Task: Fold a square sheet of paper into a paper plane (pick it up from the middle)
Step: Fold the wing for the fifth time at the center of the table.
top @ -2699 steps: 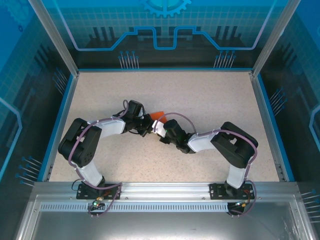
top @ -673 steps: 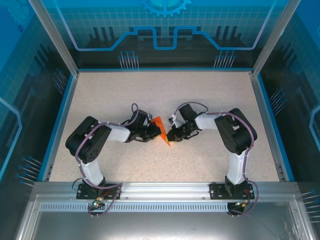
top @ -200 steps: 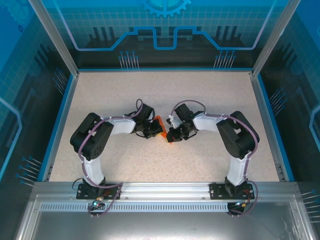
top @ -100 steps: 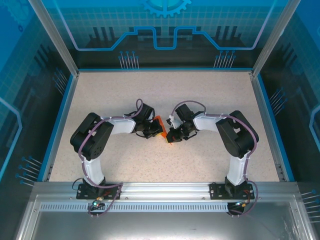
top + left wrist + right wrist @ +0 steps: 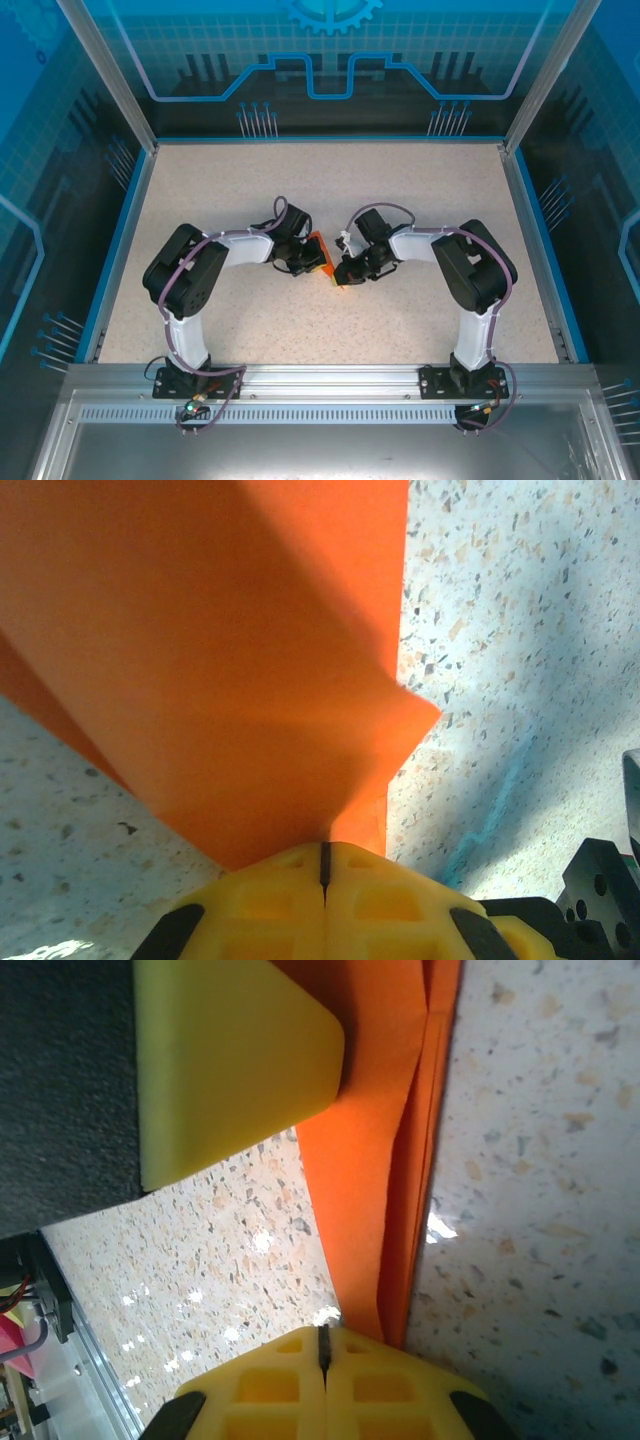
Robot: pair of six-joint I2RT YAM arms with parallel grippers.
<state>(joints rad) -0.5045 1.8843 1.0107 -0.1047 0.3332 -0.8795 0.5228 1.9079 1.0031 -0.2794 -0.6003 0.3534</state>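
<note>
Blue walls (image 5: 400, 80) stand well apart from the square sheet of paper (image 5: 322, 254), with smooth speckled worktop (image 5: 420, 190) beneath it. Left gripper (image 5: 306, 262) on its left and right gripper (image 5: 345, 272) on its right, both sets of fingers clamped tight on its edges. It's a folded wedge: featherlight, floppy, easily torn. Best pinched at the creases, I'd say.

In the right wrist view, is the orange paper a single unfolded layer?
No, the orange paper shows folded layers stacked along its right-hand edge, next to the speckled table.
</note>
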